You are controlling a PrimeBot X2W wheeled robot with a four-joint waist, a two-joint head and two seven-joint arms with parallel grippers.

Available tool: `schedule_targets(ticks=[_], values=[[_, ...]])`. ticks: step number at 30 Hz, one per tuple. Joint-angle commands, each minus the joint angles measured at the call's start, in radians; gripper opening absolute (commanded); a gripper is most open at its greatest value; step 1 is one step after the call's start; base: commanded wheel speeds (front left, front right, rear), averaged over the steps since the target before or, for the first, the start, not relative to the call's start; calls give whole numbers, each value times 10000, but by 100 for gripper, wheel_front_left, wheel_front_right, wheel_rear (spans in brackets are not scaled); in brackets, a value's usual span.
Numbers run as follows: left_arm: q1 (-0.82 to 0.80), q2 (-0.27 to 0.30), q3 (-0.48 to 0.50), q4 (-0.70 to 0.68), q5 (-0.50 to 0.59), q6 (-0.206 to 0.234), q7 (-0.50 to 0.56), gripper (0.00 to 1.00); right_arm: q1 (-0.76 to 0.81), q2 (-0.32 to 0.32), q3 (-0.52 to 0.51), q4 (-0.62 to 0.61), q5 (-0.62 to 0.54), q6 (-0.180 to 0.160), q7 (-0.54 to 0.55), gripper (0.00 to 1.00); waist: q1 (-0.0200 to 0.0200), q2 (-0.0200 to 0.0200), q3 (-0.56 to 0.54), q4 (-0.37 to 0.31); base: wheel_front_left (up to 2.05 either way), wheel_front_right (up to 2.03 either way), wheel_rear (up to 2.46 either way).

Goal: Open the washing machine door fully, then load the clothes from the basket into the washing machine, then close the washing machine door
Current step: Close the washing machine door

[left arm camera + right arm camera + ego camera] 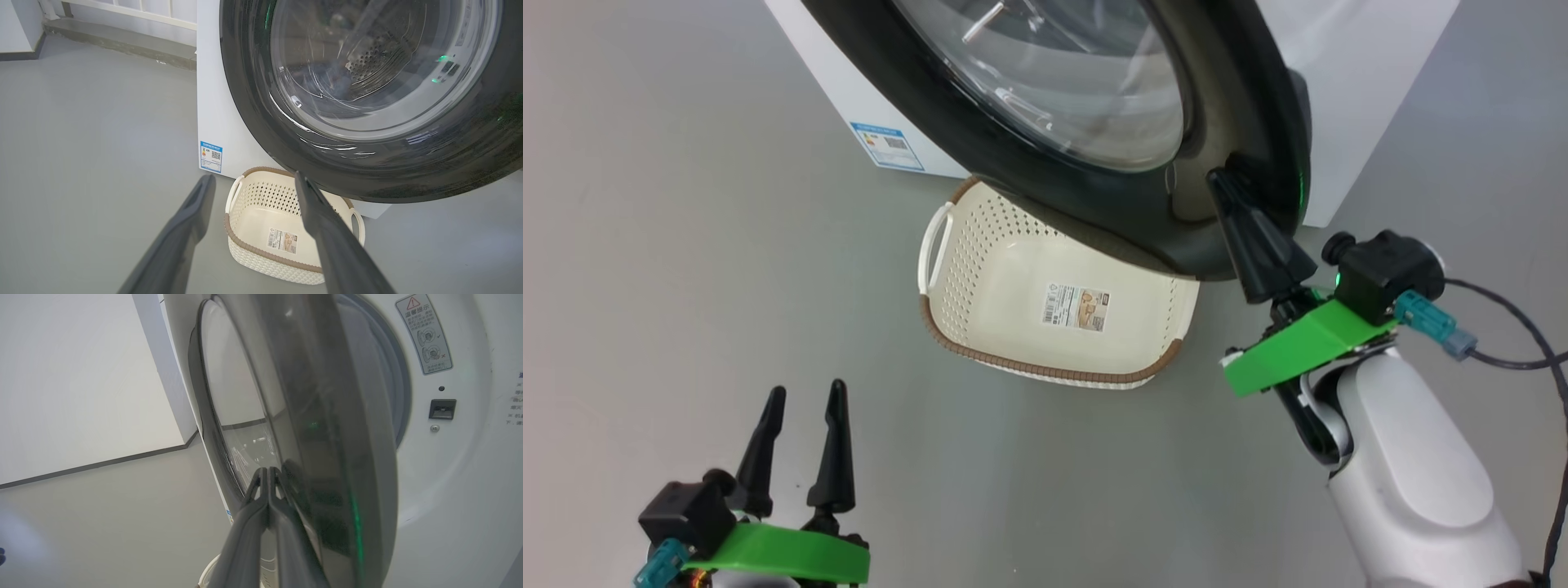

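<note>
**Closing the door, judged the step in hand from the empty basket [980,245].** The washing machine door [1094,98] stands partly swung. Its glossy black rim hangs over the far end of the basket, which sits on the floor just in front of the washing machine [1347,82]. The right gripper [1223,181], fingers pressed together and holding nothing, sets its tips against the door's outer face, low on the rim near the free edge. The right wrist view gives this contact edge-on, with the right gripper [267,470] on the washing machine door [318,416]. A gap shows there between door and machine front, and the latch socket [442,409] is uncovered. The left gripper [807,400], fingers spread wide and empty, hangs low and well apart from the door, pointing toward the basket [261,196]. In the left wrist view a dim bluish patch [338,83] behind the glass may be the clothes, though this cannot be told. The push is best kept near the free edge, far from the hinge, and should follow the door's arc. The tips should meet the rim squarely, since the glossy surface invites sliding. A firm final press is probably needed to seat the latch. The rim clears the basket beneath it.
</note>
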Motion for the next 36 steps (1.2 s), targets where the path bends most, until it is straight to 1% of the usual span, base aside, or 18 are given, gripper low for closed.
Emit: schedule_targets(ticks=[1, 8, 17, 25, 36], values=[[-273, 174, 285, -283, -76, -47, -91, 100, -327, 157, 98, -302, -129, 14, -48, 0, 0, 0, 112, -4, 0, 0, 0], [-358, 174, 149, -388, -268, -49, -91, 100, -595, 5, 74, -413, -214, 14, -48, 0, 0, 0, 467, -12, 0, 0, 0], [-741, 174, 163, -521, -392, -88, -91, 100, -1301, -99, 63, -569, -365, 14, -48, 0, 0, 0, 1208, -151, 0, 0, 0], [-1020, 173, 256, -554, -375, -152, -91, 100, -1751, -173, -28, -705, -460, 14, -48, 0, 0, 0, 1631, -271, 0, 0, 0], [-1204, 173, 100, -550, -539, -184, -92, 100, -2297, -278, -116, -849, -574, 14, -48, 0, 0, 0, 2097, -328, 0, 0, 0]])
